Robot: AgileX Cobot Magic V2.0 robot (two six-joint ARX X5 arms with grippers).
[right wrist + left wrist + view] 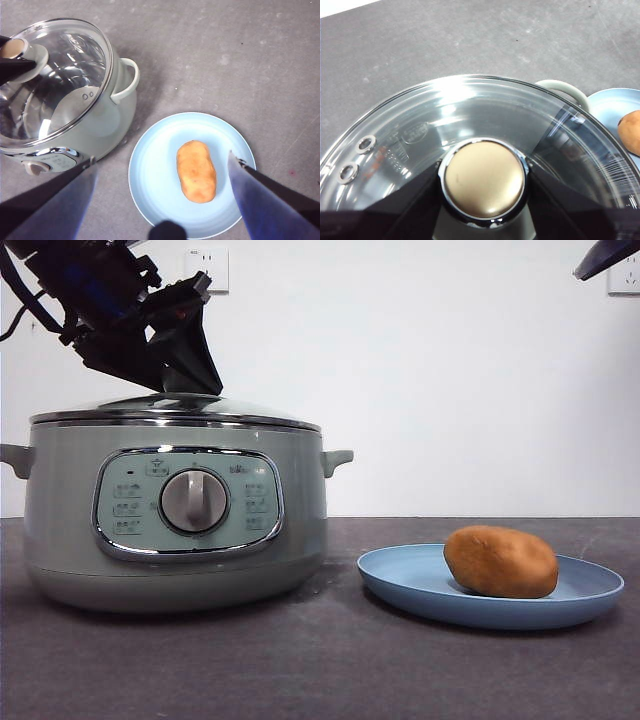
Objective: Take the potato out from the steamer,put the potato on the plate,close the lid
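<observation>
Sage-green steamer (175,525) standing upright, dial facing front, closed by its domed glass lid (175,408) seated on the chrome rim. Beside it, a shallow light-blue plate (400,585) carries the oval brown-orange potato (500,561), lying on its side.

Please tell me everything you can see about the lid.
The lid is a shallow dome of clear glass with a chrome rim, two small vent holes near the edge and a round pale knob on a chrome collar. It sits level on the steamer, closing it. The left gripper is at the knob, one black jaw on each side.
</observation>
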